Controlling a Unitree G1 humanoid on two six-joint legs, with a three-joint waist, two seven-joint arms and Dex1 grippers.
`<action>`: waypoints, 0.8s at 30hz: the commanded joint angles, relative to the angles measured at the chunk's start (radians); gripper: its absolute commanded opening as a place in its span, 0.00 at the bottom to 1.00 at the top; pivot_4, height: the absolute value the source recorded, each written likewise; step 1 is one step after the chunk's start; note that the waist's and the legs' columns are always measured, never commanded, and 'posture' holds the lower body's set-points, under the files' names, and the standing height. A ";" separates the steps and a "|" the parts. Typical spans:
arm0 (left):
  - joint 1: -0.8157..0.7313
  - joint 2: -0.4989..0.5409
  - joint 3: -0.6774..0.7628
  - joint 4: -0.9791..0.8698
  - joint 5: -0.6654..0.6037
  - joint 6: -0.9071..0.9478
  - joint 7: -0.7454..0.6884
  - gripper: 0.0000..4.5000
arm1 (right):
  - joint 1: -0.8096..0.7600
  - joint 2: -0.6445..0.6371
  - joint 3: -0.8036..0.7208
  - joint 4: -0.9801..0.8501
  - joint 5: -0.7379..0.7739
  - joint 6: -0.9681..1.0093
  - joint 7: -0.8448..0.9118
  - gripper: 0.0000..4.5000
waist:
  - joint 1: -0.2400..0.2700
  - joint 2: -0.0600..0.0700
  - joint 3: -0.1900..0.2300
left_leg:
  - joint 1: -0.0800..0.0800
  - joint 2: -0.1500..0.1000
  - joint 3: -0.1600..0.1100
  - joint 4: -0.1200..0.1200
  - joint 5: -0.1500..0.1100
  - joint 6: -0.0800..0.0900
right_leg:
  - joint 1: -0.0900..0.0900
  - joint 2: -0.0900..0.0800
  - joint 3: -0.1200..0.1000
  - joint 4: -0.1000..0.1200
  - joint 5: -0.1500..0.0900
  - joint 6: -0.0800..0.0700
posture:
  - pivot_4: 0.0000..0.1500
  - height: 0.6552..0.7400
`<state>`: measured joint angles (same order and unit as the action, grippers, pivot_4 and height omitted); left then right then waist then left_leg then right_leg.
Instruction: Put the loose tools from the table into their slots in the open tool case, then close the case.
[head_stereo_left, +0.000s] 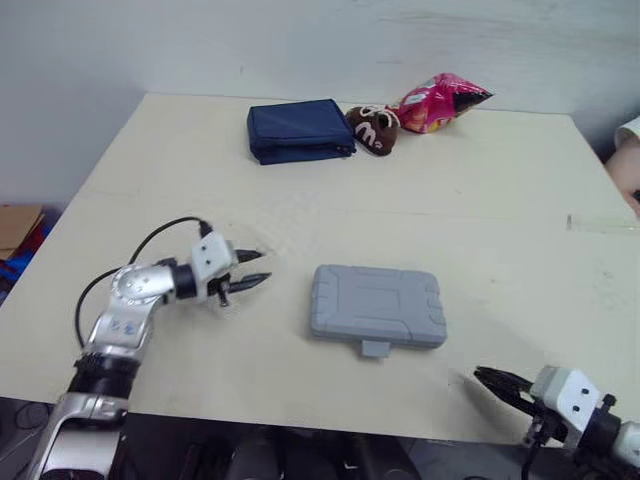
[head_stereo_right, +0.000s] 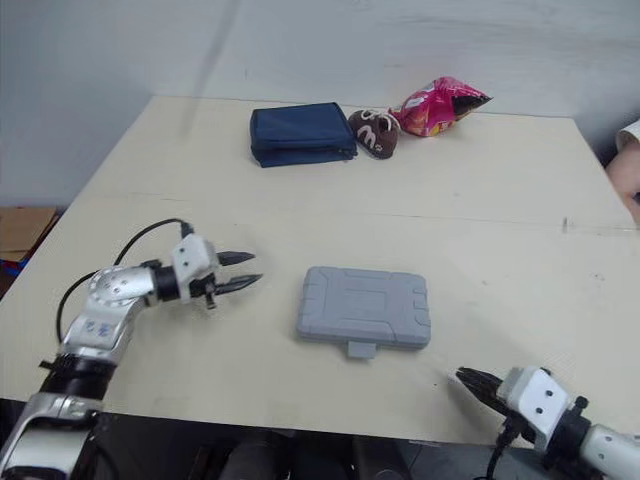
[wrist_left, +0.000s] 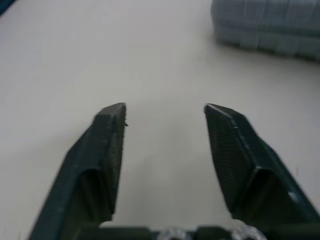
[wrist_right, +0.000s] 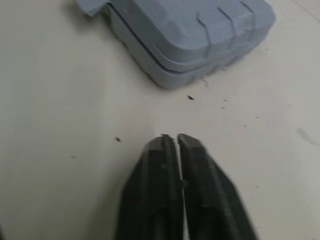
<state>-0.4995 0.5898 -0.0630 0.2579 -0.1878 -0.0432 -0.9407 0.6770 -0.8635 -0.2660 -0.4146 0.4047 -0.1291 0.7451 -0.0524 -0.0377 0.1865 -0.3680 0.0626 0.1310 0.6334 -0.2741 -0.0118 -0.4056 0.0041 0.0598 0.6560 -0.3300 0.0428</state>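
Rounded silver-grey metal shells joined by black rings make up the robot's left arm (head_stereo_left: 128, 312), its forearm shell carrying small bluish marks. A thin black cable (head_stereo_left: 152, 238) arcs along it to a white boxy wrist housing (head_stereo_left: 210, 254). The left gripper (head_stereo_left: 263, 266) has two matte black fingers (wrist_left: 107, 150), tapered wedges with finely cross-hatched inner faces and hollowed flanks, and shiny round fittings (wrist_left: 172, 234) at their base. The right gripper (wrist_right: 172, 139) has black, pointed fingers of the same make. Behind them are a second white boxy housing (head_stereo_left: 566, 390), a black joint and a thin black lead (head_stereo_left: 528, 437).
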 joint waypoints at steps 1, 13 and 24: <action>-0.117 -0.068 -0.069 0.067 0.042 0.038 -0.011 0.06 | -0.056 0.001 0.056 -0.077 0.007 0.136 0.000 0.00 | -0.001 -0.002 -0.001 | 0.000 0.000 0.000 0.000 0.001 0.000 | 0.000 0.000 0.000 0.000 0.000 0.000 | 1.00 1.00; -0.384 -0.251 -0.224 0.475 0.195 -0.099 -0.115 0.02 | -0.369 0.055 0.241 -0.004 -0.143 0.376 -0.042 0.00 | -0.008 -0.007 -0.002 | -0.002 0.001 0.000 -0.001 0.001 -0.004 | -0.004 0.004 0.001 0.001 0.001 -0.001 | 1.00 1.00; -0.126 -0.134 -0.166 0.107 0.125 0.057 -0.191 0.02 | -0.599 0.114 0.275 0.162 -0.231 0.339 -0.032 0.00 | -0.022 -0.009 -0.003 | -0.001 0.002 0.001 0.000 0.003 -0.004 | -0.003 0.002 0.000 0.004 0.003 -0.003 | 1.00 1.00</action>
<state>-0.6392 0.4510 -0.2509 0.4427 -0.0384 -0.0261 -1.1521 0.0874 -0.7594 0.0038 -0.2827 0.1949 0.2124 0.7186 -0.0742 -0.0470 0.1834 -0.3684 0.0642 0.1319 0.6337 -0.2707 -0.0153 -0.4090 0.0061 0.0597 0.6602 -0.3274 0.0395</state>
